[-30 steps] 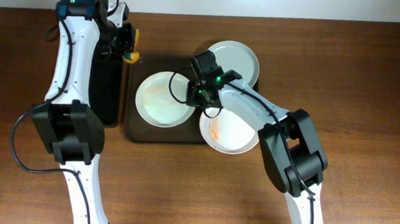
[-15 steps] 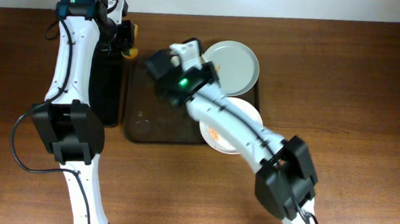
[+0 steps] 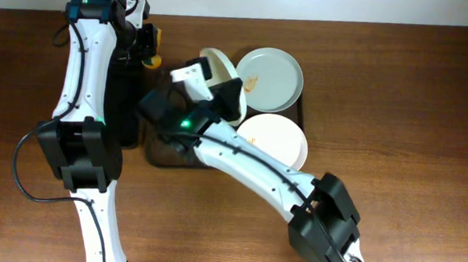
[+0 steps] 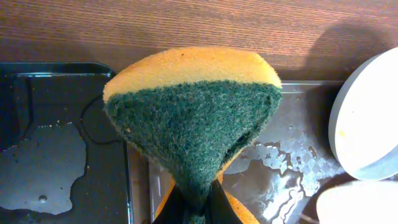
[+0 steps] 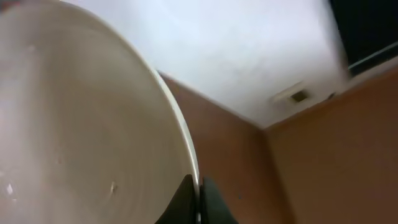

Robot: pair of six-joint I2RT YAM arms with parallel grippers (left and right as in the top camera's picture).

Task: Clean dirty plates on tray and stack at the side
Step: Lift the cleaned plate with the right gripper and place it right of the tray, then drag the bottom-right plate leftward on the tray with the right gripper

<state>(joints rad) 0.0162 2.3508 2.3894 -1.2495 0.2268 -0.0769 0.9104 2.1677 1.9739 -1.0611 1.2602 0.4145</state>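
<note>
Right gripper: clamped on a white plate's rim, holding it tilted above the tray.
Left gripper: pinching a sponge by the black tray.
Blocking: the right arm covers the tray's left half.
Right half: blue-green plate, second white plate.

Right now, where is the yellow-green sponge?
The yellow-and-green sponge is gripped in the left end effector, upper left in the overhead view, where the black rectangular tray meets the brown plastic tray.

From overhead, my right arm hides most of the tray's left end and part of the lifted plate, which the right wrist view shows blurred and cropped at its left edge.
</note>
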